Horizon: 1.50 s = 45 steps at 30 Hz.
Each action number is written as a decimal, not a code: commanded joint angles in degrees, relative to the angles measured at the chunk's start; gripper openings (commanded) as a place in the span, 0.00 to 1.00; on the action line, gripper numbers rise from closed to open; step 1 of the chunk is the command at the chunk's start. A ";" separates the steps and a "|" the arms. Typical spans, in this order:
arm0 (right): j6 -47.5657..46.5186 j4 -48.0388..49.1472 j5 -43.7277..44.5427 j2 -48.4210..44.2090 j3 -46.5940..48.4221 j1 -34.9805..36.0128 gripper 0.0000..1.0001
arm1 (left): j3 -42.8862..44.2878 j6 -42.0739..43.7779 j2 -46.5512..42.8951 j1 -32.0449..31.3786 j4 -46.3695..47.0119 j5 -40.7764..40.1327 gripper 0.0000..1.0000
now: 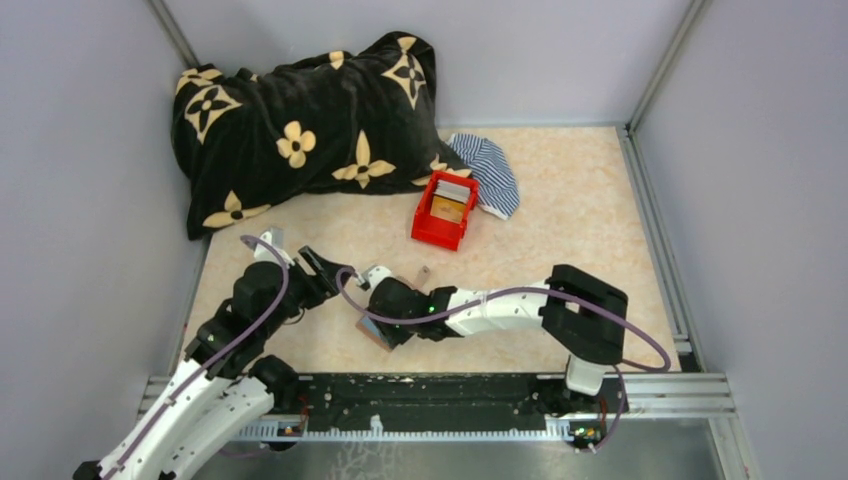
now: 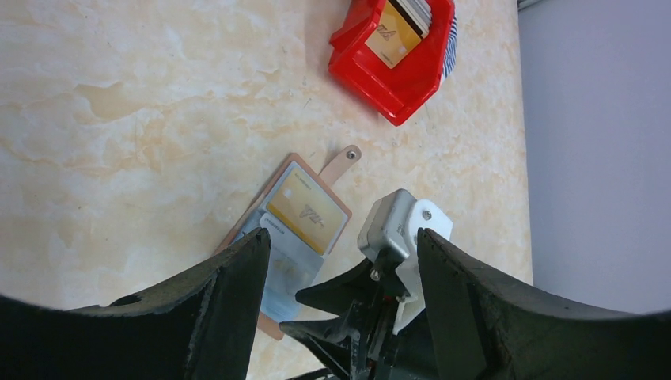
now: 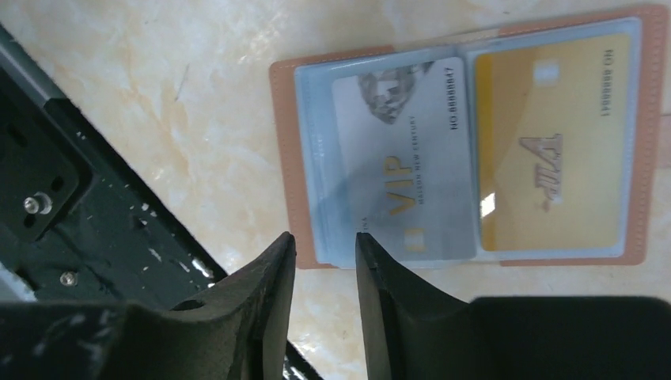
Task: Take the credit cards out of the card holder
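Observation:
The card holder [image 3: 650,142] lies open and flat on the table. Its clear sleeves hold a grey VIP card [image 3: 403,166] and an orange card [image 3: 554,158]. My right gripper [image 3: 326,237] stands at the holder's near corner, beside the grey card, with a narrow gap between its jaws and nothing in them. In the left wrist view the holder [image 2: 336,229] shows with its snap tab [image 2: 342,162]. My left gripper [image 2: 342,233] is wide open and empty, above the holder and the right wrist. From above, the holder [image 1: 376,337] is mostly hidden under the right gripper [image 1: 383,325].
A red open-top box [image 1: 443,210] holding cards stands behind the holder. A striped cloth [image 1: 490,170] lies beside it, and a black flowered pillow [image 1: 300,130] fills the back left. The black base rail [image 1: 430,400] runs along the near edge.

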 commanded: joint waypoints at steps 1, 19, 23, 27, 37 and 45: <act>0.01 2.26 -0.76 -2.05 3.33 1.58 0.37 | -2.35 -2.59 -1.03 0.32 -1.27 0.74 0.74; -11.35 3.62 -28.03 -1.48 1.10 -19.47 0.41 | -29.30 -22.70 -4.61 -1.51 26.81 18.82 0.62; -14.63 0.93 -33.78 0.72 2.46 -19.73 0.39 | -34.86 -29.12 -3.23 -4.78 37.09 17.43 0.57; -14.52 2.20 -39.21 1.92 0.86 -20.06 0.36 | -35.10 -30.69 3.00 -9.61 39.83 13.27 0.57; -13.21 5.57 -40.63 3.50 -1.14 -21.14 0.36 | -36.86 -34.70 7.72 -12.03 38.99 7.96 0.57; -12.29 7.55 -36.71 4.64 -2.24 -23.74 0.36 | -37.99 -35.42 1.92 -11.95 32.95 4.43 0.57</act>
